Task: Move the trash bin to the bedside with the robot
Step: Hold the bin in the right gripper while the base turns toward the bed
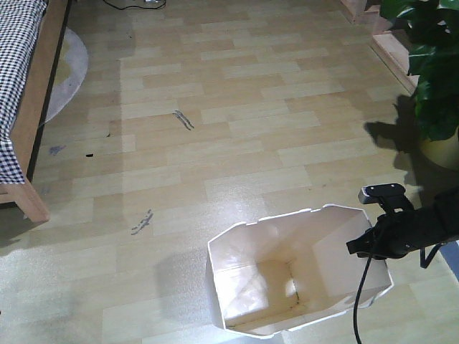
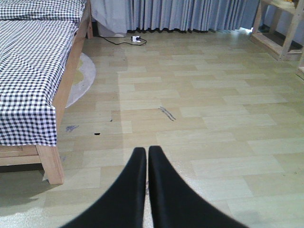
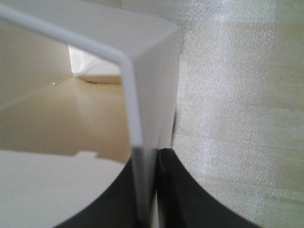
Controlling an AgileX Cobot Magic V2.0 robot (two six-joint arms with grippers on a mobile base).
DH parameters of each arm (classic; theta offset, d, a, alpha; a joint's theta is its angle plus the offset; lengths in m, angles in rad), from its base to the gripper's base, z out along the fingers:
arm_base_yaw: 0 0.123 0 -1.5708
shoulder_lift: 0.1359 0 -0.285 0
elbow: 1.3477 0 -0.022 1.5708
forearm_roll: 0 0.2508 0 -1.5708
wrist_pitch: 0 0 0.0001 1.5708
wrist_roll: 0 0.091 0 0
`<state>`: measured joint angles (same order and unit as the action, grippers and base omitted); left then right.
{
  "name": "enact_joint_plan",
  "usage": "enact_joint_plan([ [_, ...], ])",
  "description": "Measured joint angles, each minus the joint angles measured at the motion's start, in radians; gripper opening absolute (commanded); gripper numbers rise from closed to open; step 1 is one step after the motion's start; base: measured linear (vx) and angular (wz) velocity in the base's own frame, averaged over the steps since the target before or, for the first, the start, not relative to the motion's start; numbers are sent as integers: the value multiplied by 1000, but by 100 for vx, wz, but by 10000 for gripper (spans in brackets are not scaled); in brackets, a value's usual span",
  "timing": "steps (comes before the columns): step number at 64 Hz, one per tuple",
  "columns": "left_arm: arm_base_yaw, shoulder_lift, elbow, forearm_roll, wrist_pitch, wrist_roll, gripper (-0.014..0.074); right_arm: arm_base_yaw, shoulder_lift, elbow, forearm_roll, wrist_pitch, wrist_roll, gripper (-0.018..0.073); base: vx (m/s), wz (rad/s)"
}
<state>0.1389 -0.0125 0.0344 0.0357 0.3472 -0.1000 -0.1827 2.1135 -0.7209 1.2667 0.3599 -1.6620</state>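
Trash bin (image 1: 287, 240) stands open-mouthed on the plank floor (image 1: 237, 129), low and right of centre in the front view, its longer side running left to right. At far left, the bed (image 1: 36, 93) with checked bedding lies well apart from it. The left gripper (image 2: 146, 153), fingers pressed together on nothing, points toward the open plank floor. The right gripper (image 3: 153, 159) pinches the bin's right-hand wall beside a cut corner, so the haul probably runs leftward and forward.
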Motion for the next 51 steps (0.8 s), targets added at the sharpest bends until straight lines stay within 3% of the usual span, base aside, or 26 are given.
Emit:
enact_joint_plan([
  [51,0,0,0,0,0,0,-6,-1,0,0,-3,-21,-1,-3,25,0],
])
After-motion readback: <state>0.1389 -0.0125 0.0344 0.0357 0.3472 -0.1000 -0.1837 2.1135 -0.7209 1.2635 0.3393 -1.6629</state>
